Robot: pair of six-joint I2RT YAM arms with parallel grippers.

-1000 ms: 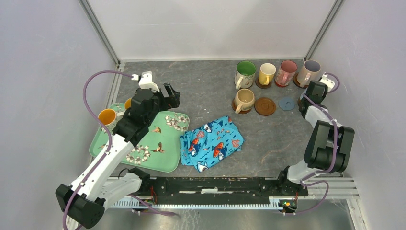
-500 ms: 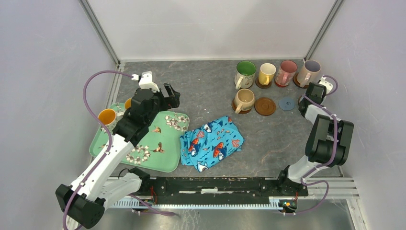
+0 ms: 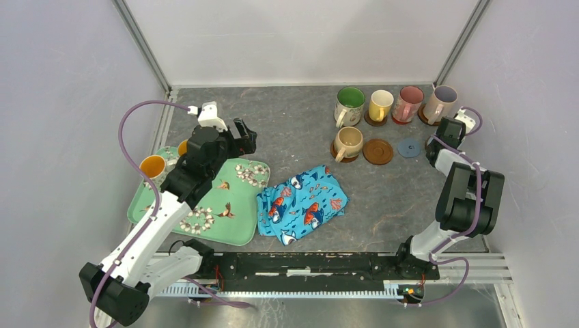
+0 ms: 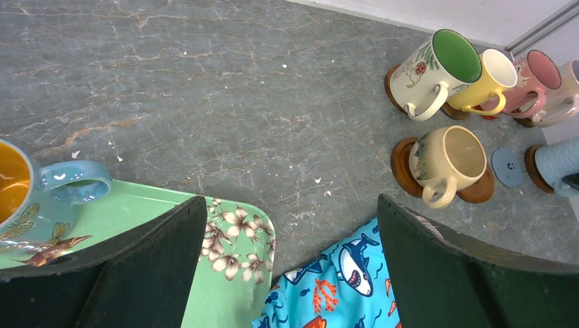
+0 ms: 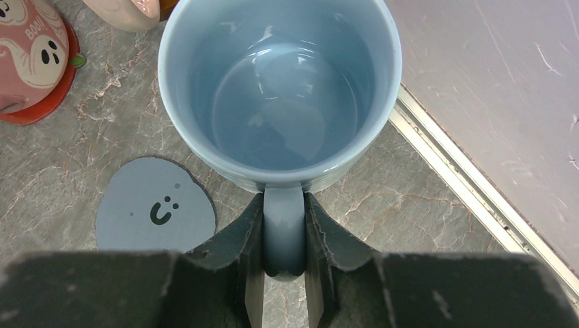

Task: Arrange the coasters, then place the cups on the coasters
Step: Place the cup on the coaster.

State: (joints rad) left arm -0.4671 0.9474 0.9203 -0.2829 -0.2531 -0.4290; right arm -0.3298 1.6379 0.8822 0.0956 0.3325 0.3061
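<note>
Light-blue cup stood upright directly ahead of the right end effector. The two fingers were clamped on its handle, one on each side. From the left wrist view, a brown coaster showed at the cup's base; full contact could not be confirmed. Blue-grey coaster lay bare on the counter just left of the right end effector, close beside the cup. Pink cup sat on a red coaster, further ahead and left.

Left end effector hung over the far edge of the green tray with its fingers wide apart and nothing between them. Orange-lined cup stood on the tray to its left. Fish-print cloth lay just below and to its right. Well ahead and right were the green-lined cup, yellow cup and beige cup, each on a brown disc.
</note>
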